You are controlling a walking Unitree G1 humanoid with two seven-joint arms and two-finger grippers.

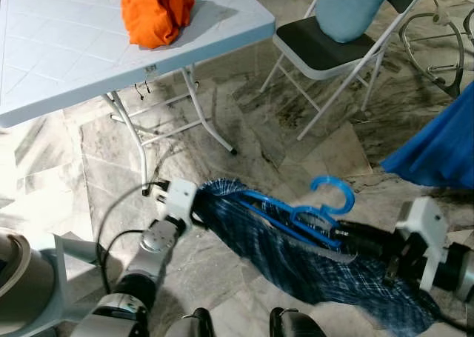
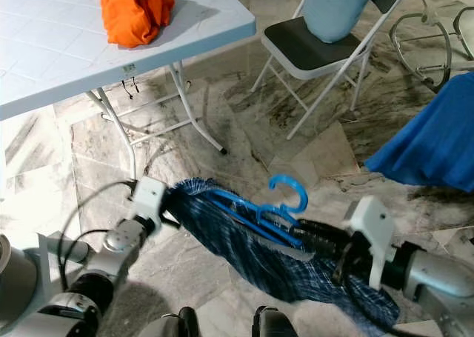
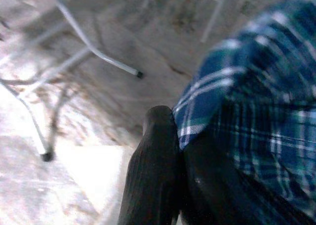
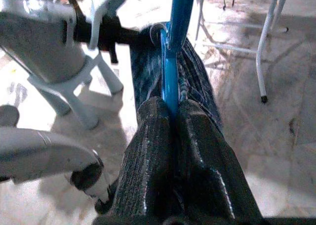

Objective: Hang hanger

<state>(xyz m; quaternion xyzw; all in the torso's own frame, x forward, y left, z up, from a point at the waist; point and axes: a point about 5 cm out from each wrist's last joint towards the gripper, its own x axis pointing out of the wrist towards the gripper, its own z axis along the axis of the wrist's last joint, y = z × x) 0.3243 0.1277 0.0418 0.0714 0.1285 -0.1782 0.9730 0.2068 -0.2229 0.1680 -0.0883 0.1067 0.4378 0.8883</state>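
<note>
- Well above the marble floor [image 1: 244,122], between your two arms, the blue hanger [image 1: 311,215] sits half threaded in the plaid shirt [image 1: 296,255].
- Your right hand [image 1: 337,237] is clamped on the hanger's bar; your left hand [image 1: 200,207] pinches the shirt's edge.
- Dressing the hanger looks half done; its other end has still to go in, and no rail shows.

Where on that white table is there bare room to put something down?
The table is bare left of the orange cloth, which crowds its right corner. The chair seat holds a pale cushion; only its front edge is free.
</note>
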